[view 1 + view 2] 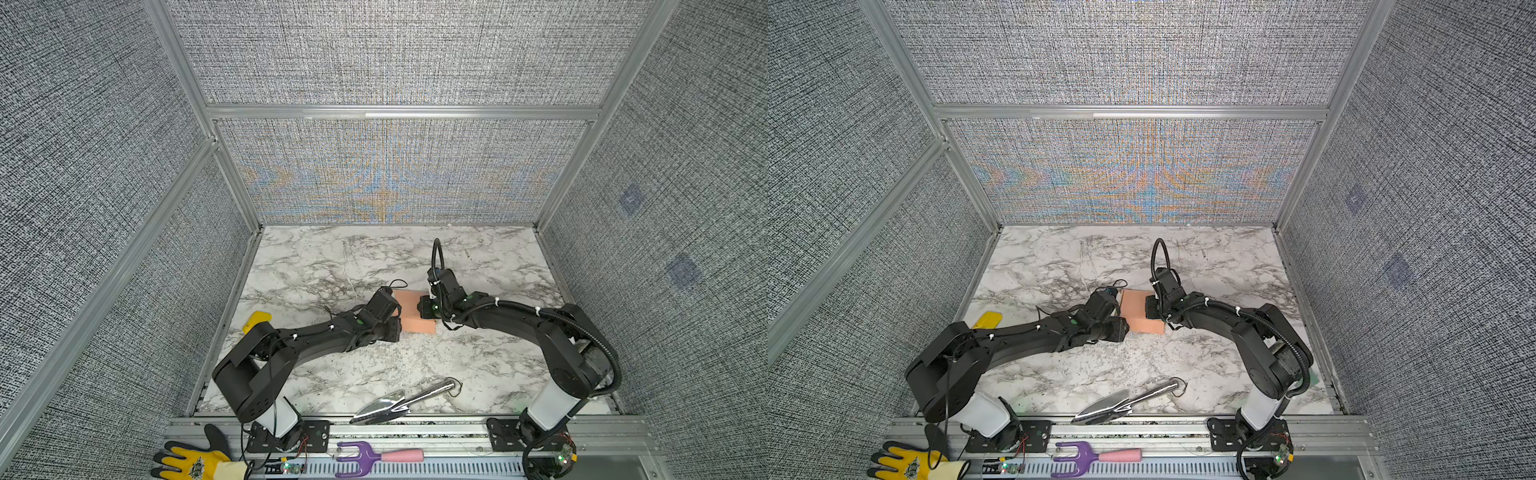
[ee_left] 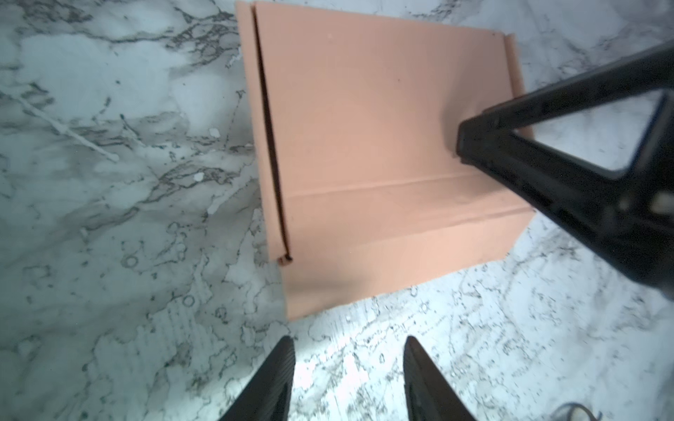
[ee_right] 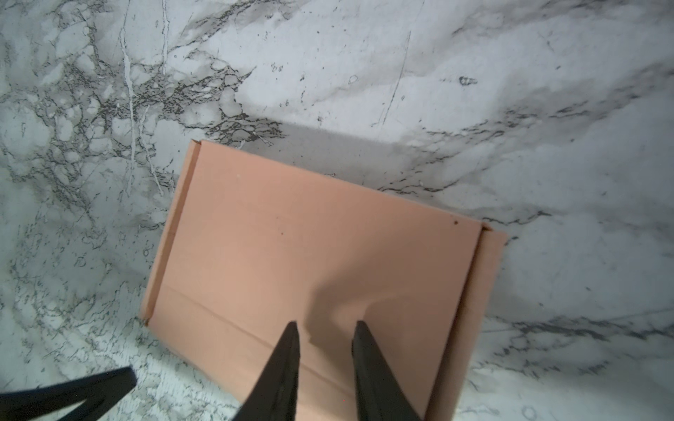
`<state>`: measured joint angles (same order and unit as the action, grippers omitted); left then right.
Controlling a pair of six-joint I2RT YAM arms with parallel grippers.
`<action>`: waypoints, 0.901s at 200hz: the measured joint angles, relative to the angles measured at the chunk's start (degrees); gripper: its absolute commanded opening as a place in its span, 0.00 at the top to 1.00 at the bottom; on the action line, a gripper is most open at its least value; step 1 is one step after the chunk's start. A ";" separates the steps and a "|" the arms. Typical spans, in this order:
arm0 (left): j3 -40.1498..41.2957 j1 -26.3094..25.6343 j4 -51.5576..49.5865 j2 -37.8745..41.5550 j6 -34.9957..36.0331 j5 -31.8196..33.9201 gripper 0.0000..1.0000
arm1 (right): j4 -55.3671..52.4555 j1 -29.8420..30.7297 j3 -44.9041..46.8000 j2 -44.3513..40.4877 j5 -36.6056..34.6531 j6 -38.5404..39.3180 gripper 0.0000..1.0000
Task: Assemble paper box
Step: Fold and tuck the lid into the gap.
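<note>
The right claw (image 3: 325, 325) is seen parted, with nothing clasped between its fingers, whose tips are set over the lid of the paper box (image 3: 310, 255). The left claw (image 2: 349, 340) is likewise released. Its fingers are spread above the bare marble table (image 2: 109, 182), just short of one edge of the box and apart from it.

The box is seen as a low, salmon-pink rectangle of plain cardboard, folded up with its lid down. It is placed flat on the table near the middle, between the two claws, as is shown in both top views (image 1: 413, 311) (image 1: 1140, 309).

In the left wrist view a dark slit is shown along one side of the box, where the lid stands slightly off the side wall. Pressed creases are also seen running across the cardboard. One finger of the right claw is seen there from the side, its tip touching the lid. In the right wrist view that slit is not shown. Instead, narrow folded strips are seen at both ends of the lid, and a shadow is cast on the lid under the fingers.

Only in the top views are the outer things shown. A shiny metal trowel (image 1: 399, 403) is laid at the front edge of the table. A yellow glove (image 1: 195, 461) and a purple hand fork (image 1: 374, 457) with a pink handle are laid on the rail in front.
</note>
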<state>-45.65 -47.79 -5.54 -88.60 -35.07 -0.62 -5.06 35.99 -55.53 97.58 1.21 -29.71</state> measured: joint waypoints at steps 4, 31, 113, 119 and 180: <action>0.61 -0.02 0.39 0.74 -0.17 -0.50 0.49 | 0.00 -0.04 0.00 0.00 0.07 0.00 0.71; 3.48 -0.24 4.26 3.21 -1.46 -4.35 0.50 | 0.17 -0.37 0.00 0.04 0.81 -0.15 0.71; 4.04 -1.20 18.03 -6.32 -2.01 -11.41 0.62 | 1.79 -1.14 0.07 0.66 3.28 -1.22 0.71; 3.72 -1.20 18.91 -7.19 -2.03 -11.56 0.62 | 1.86 -1.14 0.11 0.66 3.30 -1.25 0.72; -1.07 -1.25 23.43 -14.78 -1.92 -11.32 0.63 | 2.91 -1.49 1.25 -0.11 4.74 -1.92 0.72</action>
<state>-46.72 -49.04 17.89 -103.37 -36.99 -11.94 -2.15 34.50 -54.28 97.47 5.96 -31.64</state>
